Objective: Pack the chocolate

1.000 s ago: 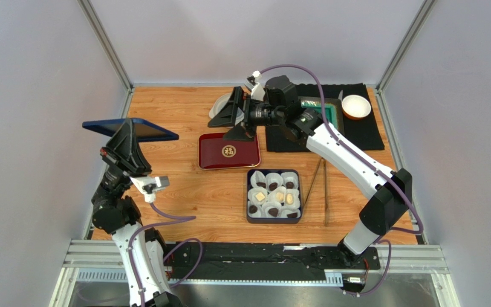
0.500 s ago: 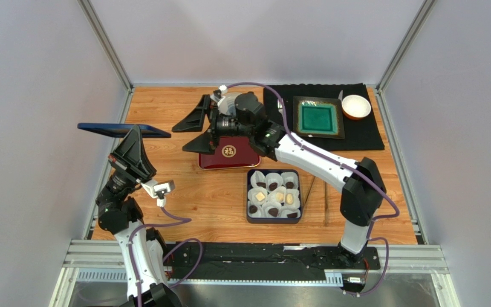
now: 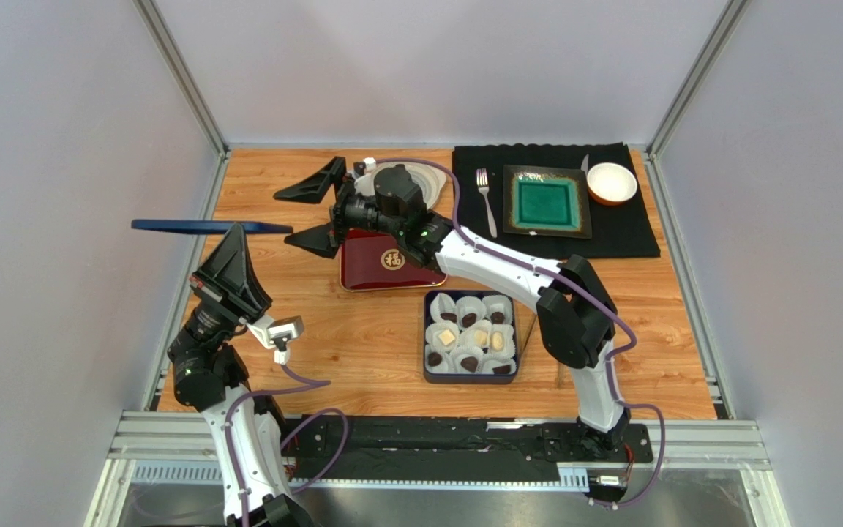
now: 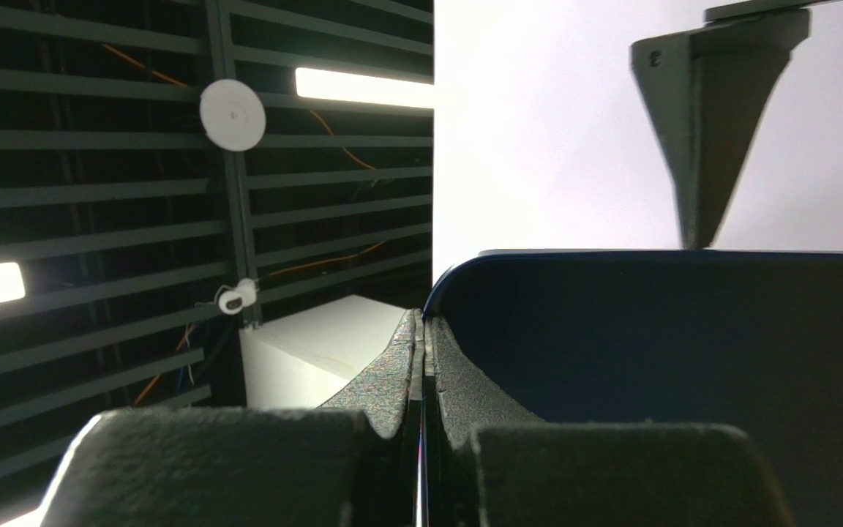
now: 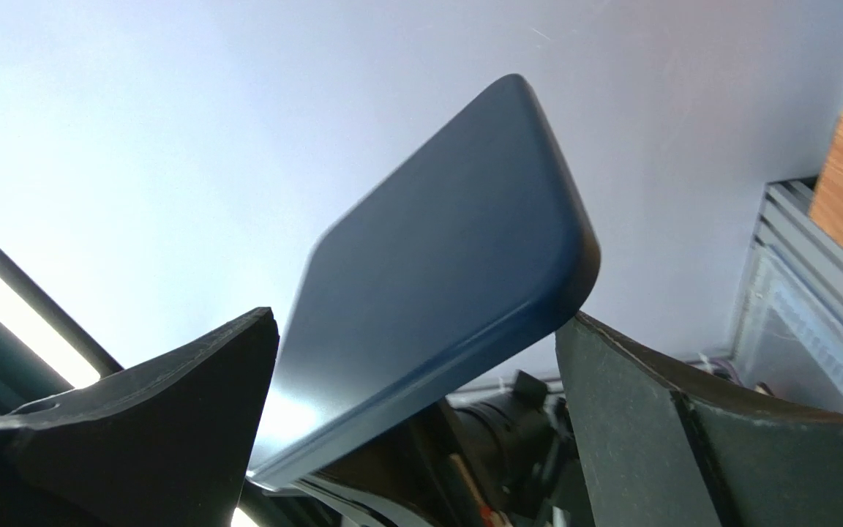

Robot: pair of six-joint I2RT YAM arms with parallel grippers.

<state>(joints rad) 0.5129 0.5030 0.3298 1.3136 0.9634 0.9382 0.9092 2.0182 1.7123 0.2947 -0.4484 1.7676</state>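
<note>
The wooden worktop (image 3: 294, 318) carries a black placemat (image 3: 635, 231) at the upper right and a red lacquer tray (image 3: 365, 272) near the centre. Below the tray sits the dark open box (image 3: 428, 335). The chocolate (image 3: 468, 320) lies inside it in white paper cups, mostly dark rounds with a few cream ones, at the lower centre of the frame.

A flat navy lid (image 3: 206, 226) is held steeply on edge at the left, its long axis running left to right. The left end effector (image 4: 424, 329) is clamped narrowly on the lid's near edge. The right end effector (image 3: 296, 215) is spread wide, facing left. The lid's right end sits in the mouth of that gap, close to the lower finger, and no contact shows.

The next move looks like a handover or a two-armed carry. The lid lies just left of the right end effector, and the box lies well down and right, nearer the right arm
</note>
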